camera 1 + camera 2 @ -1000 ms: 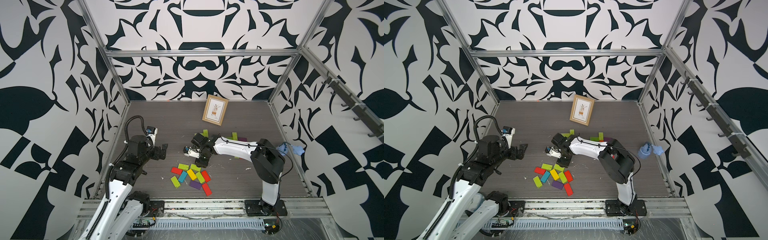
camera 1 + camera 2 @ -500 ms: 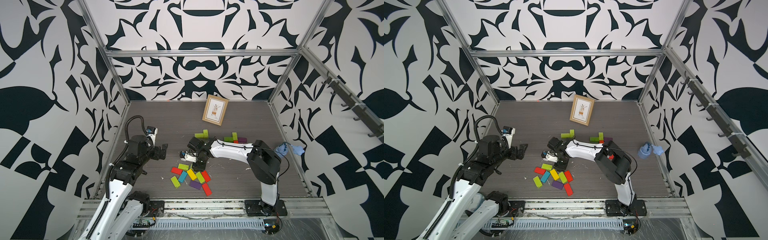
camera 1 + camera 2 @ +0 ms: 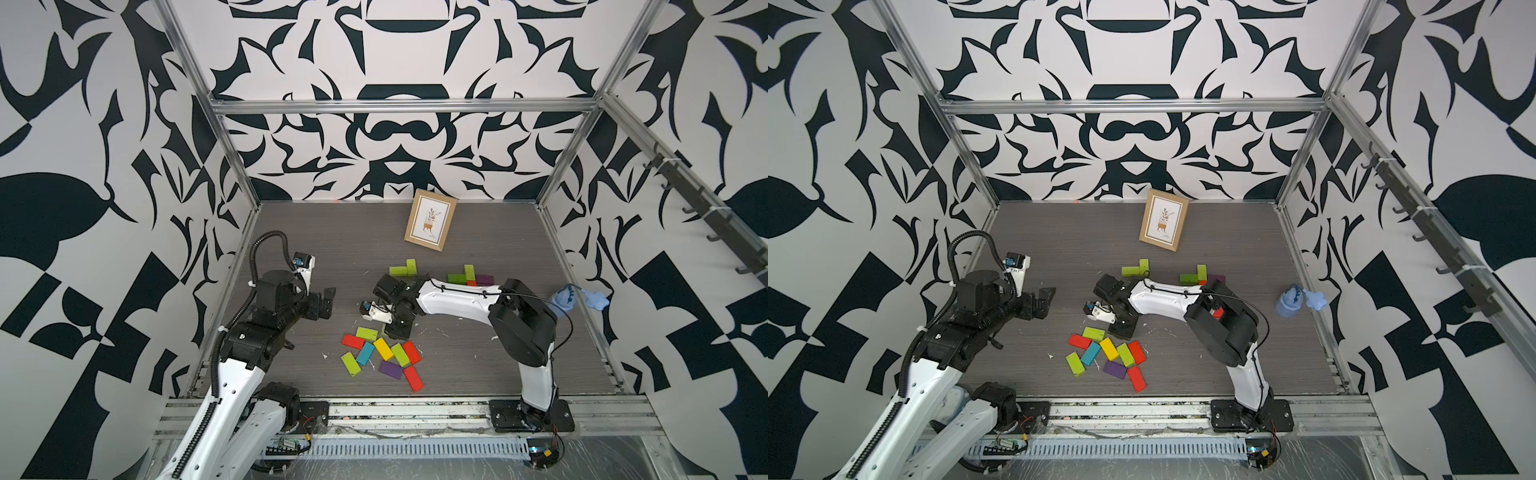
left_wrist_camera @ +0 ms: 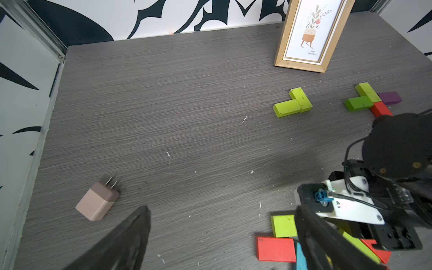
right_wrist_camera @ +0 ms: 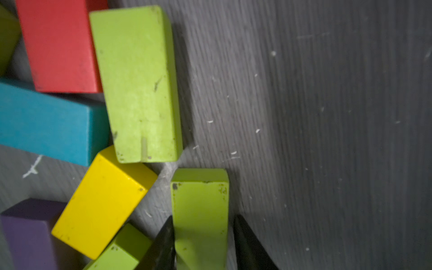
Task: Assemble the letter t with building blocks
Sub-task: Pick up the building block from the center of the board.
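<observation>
One lime green block (image 5: 199,203) at the pile's (image 3: 382,353) edge on the worktop (image 3: 332,241) sits between the right end effector's (image 5: 203,218) fingers (image 5: 163,245), clamping unclear; pickup apparently needs closure, then lifting; left end effector (image 3: 327,302) gapes.

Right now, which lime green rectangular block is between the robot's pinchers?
The lime green rectangular block flanked by the fingers of the right gripper, beside the yellow block. The other green blocks lie outside them.

We are seeing bright, even light with soft shadows. We are getting blur in the right wrist view.
</observation>
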`<state>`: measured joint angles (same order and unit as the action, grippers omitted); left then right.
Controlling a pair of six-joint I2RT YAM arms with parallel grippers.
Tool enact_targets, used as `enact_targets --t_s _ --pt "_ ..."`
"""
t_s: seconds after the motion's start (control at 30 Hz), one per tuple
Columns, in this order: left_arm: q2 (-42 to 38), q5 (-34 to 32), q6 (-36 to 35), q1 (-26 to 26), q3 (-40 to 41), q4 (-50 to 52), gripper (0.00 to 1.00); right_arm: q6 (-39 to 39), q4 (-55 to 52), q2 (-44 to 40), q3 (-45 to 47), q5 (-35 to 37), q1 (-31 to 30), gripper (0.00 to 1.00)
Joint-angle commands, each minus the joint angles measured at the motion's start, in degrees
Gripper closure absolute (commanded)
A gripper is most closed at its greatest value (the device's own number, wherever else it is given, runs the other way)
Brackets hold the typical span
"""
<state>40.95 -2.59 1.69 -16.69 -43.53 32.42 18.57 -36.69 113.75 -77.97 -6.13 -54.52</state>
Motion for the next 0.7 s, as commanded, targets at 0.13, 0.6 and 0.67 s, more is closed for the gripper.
enact_targets --t_s 0.13,0.6,0.67 --pt "-0.34 -0.13 0.38 -0.01 0.48 1.31 0.0 1.01 -1.9 1.12 -2.01 1.91 -0.28 0.7" --pt "-0.93 0.06 0.31 -0.01 0.59 1.28 0.0 9.76 -3.8 -3.3 -4.22 2.56 4.38 0.97" --pt "-0.81 0.17 0.33 -0.01 0.55 1.25 0.0 12.27 -4.01 -4.98 -4.58 1.86 6.06 0.99"
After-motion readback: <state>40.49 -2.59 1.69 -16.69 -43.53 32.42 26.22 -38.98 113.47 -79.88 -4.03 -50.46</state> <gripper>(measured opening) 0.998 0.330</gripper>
